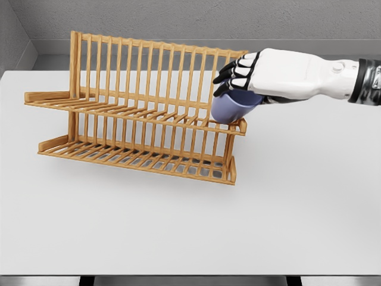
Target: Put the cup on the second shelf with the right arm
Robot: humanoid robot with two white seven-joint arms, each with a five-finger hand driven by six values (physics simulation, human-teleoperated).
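A wooden two-tier dish rack (pixel 137 113) stands on the white table (pixel 190 226). My right hand (pixel 241 80) reaches in from the right edge, fingers curled around a blue-purple cup (pixel 232 107). The cup is tilted and sits at the right end of the rack's upper shelf (pixel 149 116), its lower part touching or just above the slats; I cannot tell which. The hand covers the cup's top. The left arm does not show.
The rack's lower shelf (pixel 137 158) holds nothing. A grey wall (pixel 190 18) runs behind the table. The table's front edge (pixel 190 275) lies near the bottom of the picture.
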